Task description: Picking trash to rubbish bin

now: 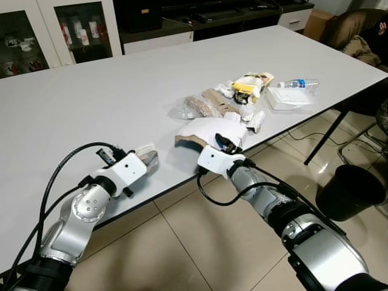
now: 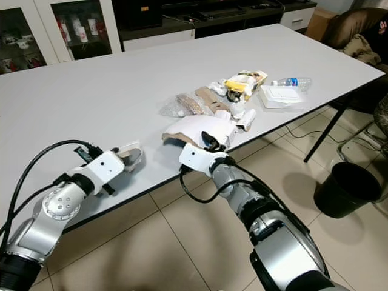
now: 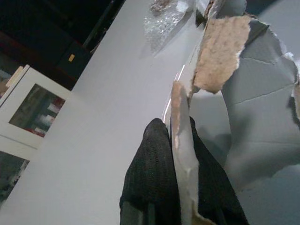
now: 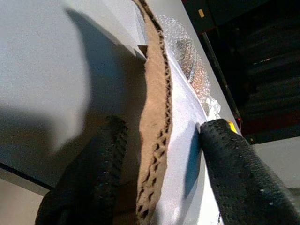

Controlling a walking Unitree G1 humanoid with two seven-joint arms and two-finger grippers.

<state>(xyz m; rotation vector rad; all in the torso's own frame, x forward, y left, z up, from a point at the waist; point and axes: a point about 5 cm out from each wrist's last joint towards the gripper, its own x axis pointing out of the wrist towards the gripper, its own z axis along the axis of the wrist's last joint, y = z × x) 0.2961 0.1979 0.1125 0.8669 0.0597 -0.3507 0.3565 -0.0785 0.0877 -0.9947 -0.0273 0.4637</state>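
Trash pile (image 1: 242,97) on table (image 1: 91,109); bin (image 1: 350,192) on floor, R.

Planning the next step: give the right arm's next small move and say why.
Probably close the right tool. Its fingers stand apart on either side of the torn cardboard sheet at the table edge, not yet pinching. The left tool already clamps a small scrap.

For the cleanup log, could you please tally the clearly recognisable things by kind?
Torn cardboard pieces: 2 (large, small)
Bubble wrap: 1
Plastic bottles: 1
Black bins: 1
Grippers: 2 (left, right)
Total: 7
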